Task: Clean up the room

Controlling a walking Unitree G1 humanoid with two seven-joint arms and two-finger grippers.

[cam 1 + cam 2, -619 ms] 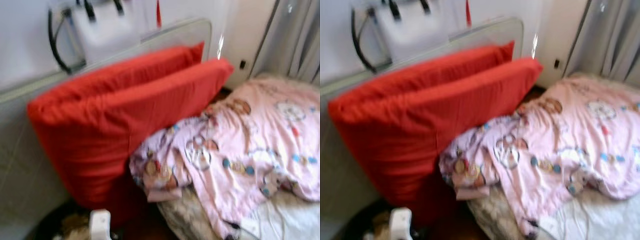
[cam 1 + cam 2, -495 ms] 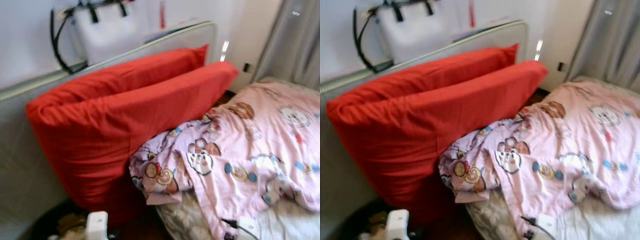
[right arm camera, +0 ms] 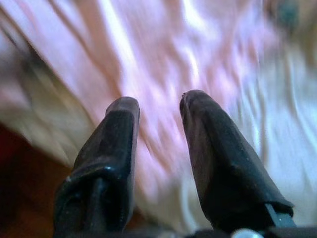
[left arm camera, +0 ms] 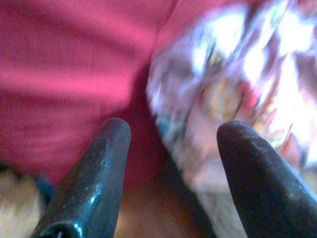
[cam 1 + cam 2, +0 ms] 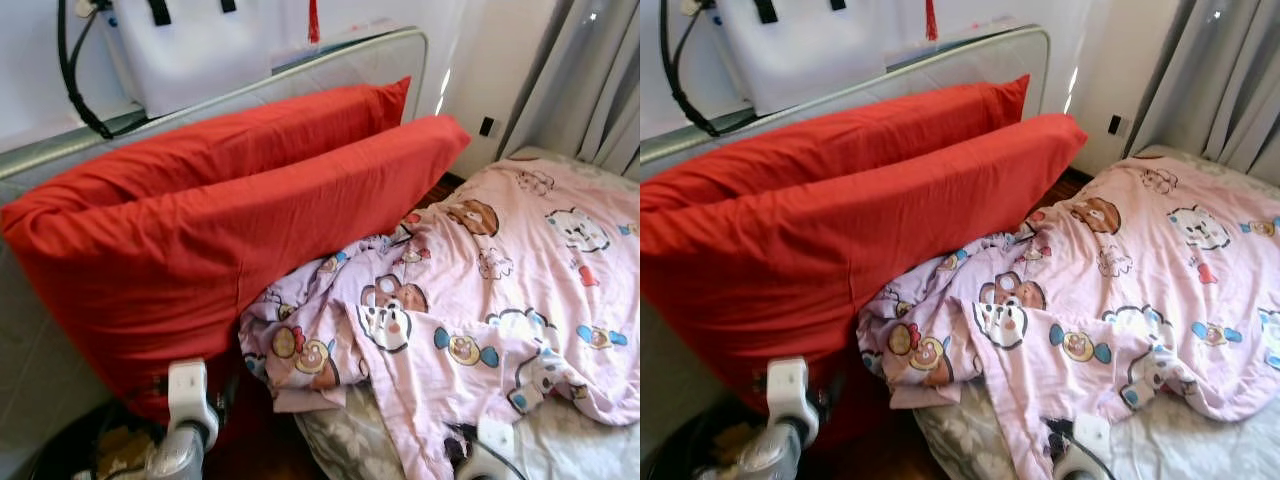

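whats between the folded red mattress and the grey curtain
The crumpled pink cartoon-print blanket spreads over the bed between the folded red mattress and grey curtain, seen in both eye views.

No writing is showing anywhere that I can read. The pink quilt (image 5: pixel 520 290) on the bed is carrying only cartoon animal prints, no letters or numbers, and the white bag (image 5: pixel 190 50) is showing no label or brand.

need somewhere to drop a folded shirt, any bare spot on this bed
Little bare room. The pink blanket covers most of the bed, bunched up against the folded red mattress. The one free patch is the strip of pale sheet at the near edge, below the blanket's hem, beside the right claw. The left claw points at the crowded mattress-blanket seam.
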